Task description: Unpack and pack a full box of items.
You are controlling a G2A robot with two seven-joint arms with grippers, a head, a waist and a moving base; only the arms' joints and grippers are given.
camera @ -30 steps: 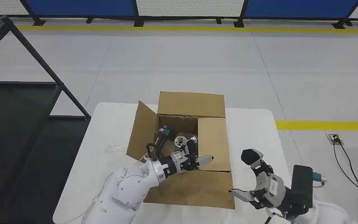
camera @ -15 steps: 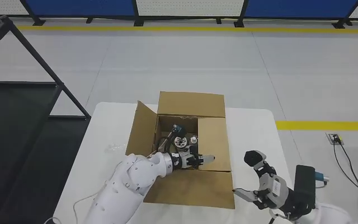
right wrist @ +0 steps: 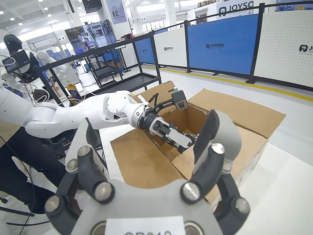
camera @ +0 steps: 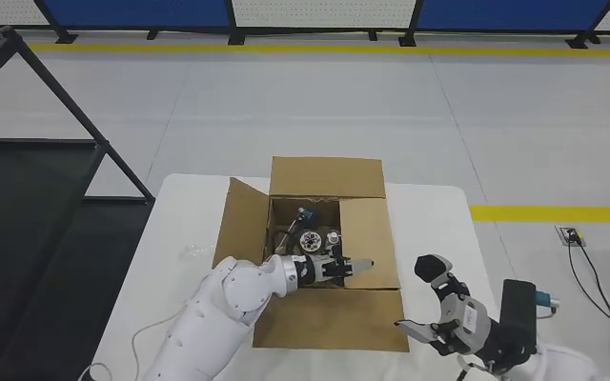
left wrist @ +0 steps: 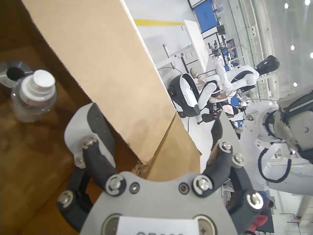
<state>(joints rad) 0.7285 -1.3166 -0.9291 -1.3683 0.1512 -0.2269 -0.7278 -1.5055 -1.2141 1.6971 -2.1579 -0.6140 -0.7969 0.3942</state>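
Observation:
An open cardboard box (camera: 326,178) stands on the white table (camera: 181,286). My left gripper (camera: 355,269) is inside it at the near right, open, with the right flap's (left wrist: 97,57) edge passing between its fingers (left wrist: 97,125). Down in the box stand a clear bottle with a white cap (left wrist: 34,94) and a round metal part with holes in its face. My right gripper (camera: 416,297) is held open above the table just right of the box's front corner, nothing in it. The right wrist view looks across the box (right wrist: 244,123) at the left gripper (right wrist: 183,145).
The near flap (camera: 329,324) lies folded out toward the table's front edge, and the left flap (camera: 243,221) stands up. A black rack (camera: 57,219) is beside the table on the left. Bare tabletop shows right of the box.
My left gripper has slid right inside the box to the right flap, which has swung slightly outward. The left flap leans slightly farther outward. The right gripper has barely moved.

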